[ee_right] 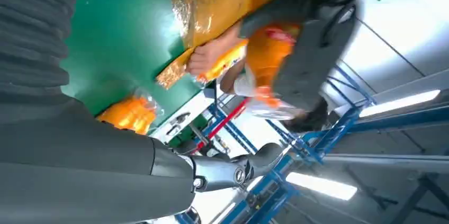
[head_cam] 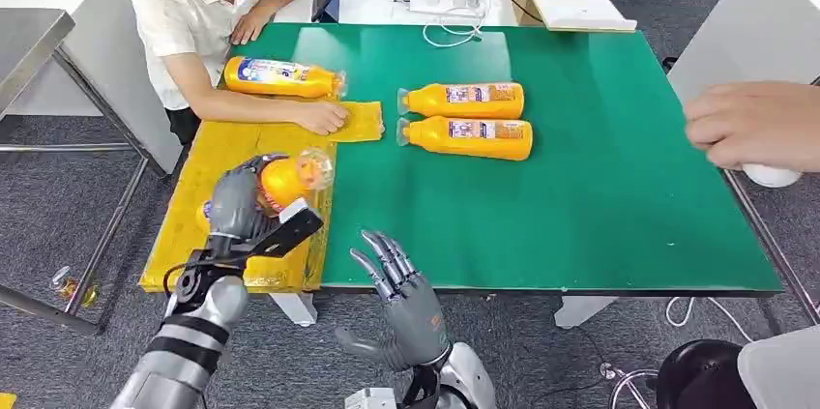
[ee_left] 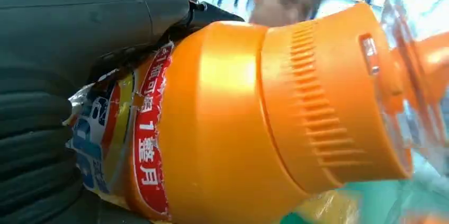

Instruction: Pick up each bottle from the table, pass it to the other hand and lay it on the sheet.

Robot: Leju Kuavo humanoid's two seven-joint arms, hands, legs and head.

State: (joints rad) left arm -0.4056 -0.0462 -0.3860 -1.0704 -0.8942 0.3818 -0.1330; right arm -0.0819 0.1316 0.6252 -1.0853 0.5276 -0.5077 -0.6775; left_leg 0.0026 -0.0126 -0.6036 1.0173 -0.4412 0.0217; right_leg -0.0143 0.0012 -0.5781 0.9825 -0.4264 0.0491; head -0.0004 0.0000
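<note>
A green table (head_cam: 600, 187) stands in an office, with a yellow sheet (head_cam: 218, 153) over its 9 o'clock side. A seated person (head_cam: 198, 13) presses a palm on the sheet's inner edge, likely to keep it flat. The left hand (head_cam: 237, 206) is clamped round an orange bottle (head_cam: 290, 180) above the sheet's near end at 7 o'clock; the left wrist view shows the ribbed cap (ee_left: 328, 97) jutting clear of the fingers, which leaves the body free to be laid down. The right hand (head_cam: 401, 293) hovers off the table's near edge at 6 o'clock, fingers apart and holding nothing, so the pass looks done. One bottle (head_cam: 280, 77) already lies on the sheet at 10 o'clock. Two bottles (head_cam: 466, 117) wait side by side mid-table.
</note>
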